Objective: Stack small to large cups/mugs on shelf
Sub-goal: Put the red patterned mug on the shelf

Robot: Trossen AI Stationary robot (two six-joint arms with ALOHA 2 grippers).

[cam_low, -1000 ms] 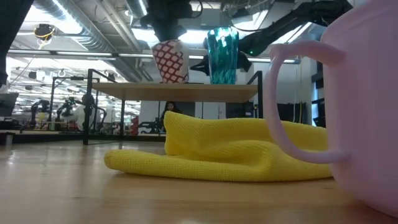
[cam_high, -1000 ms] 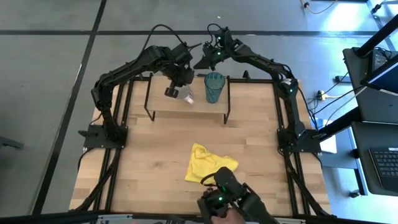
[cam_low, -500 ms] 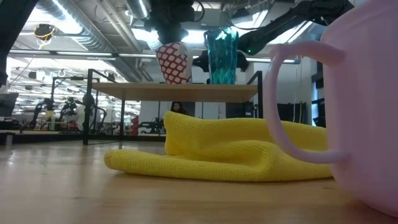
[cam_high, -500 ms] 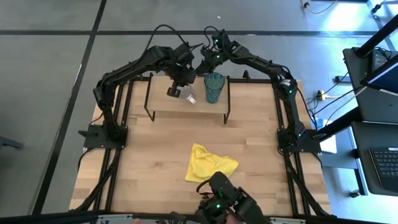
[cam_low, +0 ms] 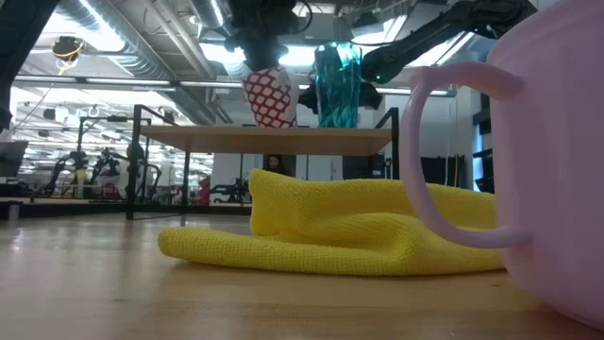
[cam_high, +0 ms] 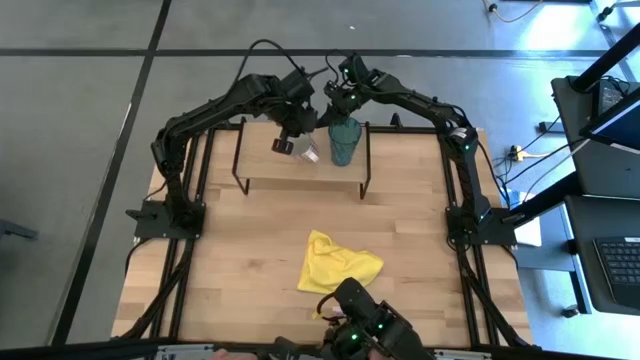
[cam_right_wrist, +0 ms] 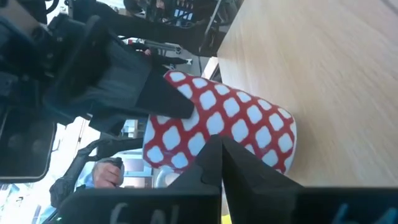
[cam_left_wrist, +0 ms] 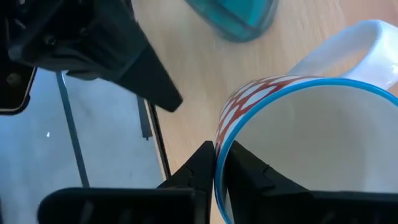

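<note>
Left end effector [cam_high: 292, 138] above shelf [cam_high: 265, 166], clamped on rim of white patterned mug [cam_low: 269, 96]; one finger inside, one outside per left wrist view. Mug tilted, still resting on shelf top. Teal tumbler [cam_high: 345, 142] upright on shelf just beside mug. Right end effector [cam_high: 333, 108] at shelf's far edge near tumbler, fingers pressed together, empty. Pink mug [cam_low: 528, 161] on desk [cam_high: 250, 250] at near edge. Yellow cloth [cam_high: 336, 263] on desk between pink mug and shelf.
</note>
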